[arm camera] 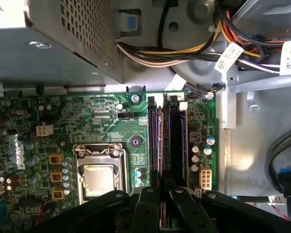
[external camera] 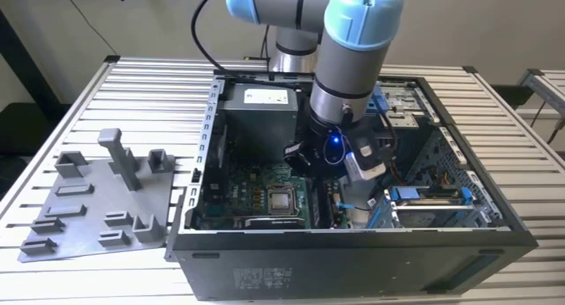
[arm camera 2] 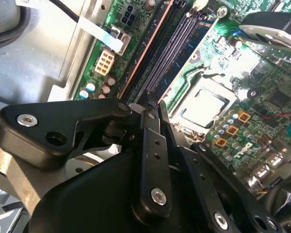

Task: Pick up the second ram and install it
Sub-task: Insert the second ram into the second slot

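Note:
My gripper [external camera: 340,189] is deep inside the open computer case [external camera: 353,259], just above the motherboard. In both wrist views its black fingers [arm camera: 146,204] stand almost together over the long black memory slots [arm camera: 175,141] [arm camera 2: 169,48]. A thin dark strip between the fingers, seen edge-on, is the second ram [arm camera: 161,213]; it lies in line with the slot beside the processor socket [arm camera: 99,174]. Most of the stick is hidden by the fingers [arm camera 2: 150,136]. I cannot tell whether its lower edge touches the slot.
A grey fixture plate [external camera: 88,206] with upright blocks lies on the slatted table at the exterior view's left. In the case, the power supply box [external camera: 256,113] and a cable bundle [arm camera: 184,48] sit beyond the slots; a drive cage [external camera: 433,202] stands at the exterior view's right.

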Robot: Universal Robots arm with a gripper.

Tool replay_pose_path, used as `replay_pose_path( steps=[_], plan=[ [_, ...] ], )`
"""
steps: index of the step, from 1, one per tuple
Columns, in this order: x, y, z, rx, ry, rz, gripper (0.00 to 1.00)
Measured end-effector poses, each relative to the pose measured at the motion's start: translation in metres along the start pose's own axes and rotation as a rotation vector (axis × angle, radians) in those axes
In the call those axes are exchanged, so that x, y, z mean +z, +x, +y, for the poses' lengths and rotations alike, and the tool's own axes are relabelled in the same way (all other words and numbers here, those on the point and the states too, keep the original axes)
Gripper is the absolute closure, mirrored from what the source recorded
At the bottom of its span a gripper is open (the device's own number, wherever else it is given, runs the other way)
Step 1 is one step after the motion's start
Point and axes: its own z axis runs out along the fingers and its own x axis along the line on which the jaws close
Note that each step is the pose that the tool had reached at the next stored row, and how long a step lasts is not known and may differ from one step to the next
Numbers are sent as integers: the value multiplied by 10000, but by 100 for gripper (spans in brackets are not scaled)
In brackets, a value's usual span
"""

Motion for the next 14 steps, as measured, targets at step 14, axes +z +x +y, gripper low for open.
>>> replay_pose_path(
  steps=[14],
  plan=[
    [57,5,32,16,19,4,86]
  ],
)
